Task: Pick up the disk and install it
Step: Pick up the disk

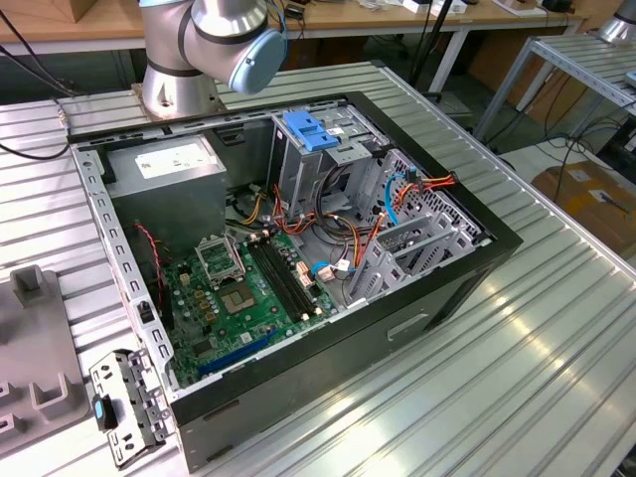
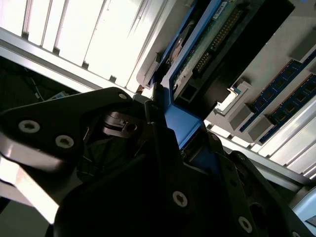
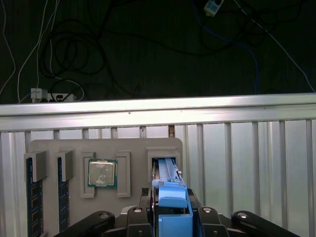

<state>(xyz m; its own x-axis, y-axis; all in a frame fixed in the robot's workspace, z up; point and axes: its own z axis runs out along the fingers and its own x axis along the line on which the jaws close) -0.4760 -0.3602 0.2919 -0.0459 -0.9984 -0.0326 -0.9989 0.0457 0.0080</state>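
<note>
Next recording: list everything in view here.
computer case: 1, black, open, on table
motherboard: 1, green, inside case
power supply: 1, grey, inside case
bracket: 1, blue, atop drive cage
tray: 1, grey, on table
processor: 1, silver, in tray
memory sticks: at least 2, blue, in tray
the disk: 1, blue-railed, on edge in tray slot
arm: 1, grey, mounted beyond case
gripper: 1, black, shut on the disk
</note>
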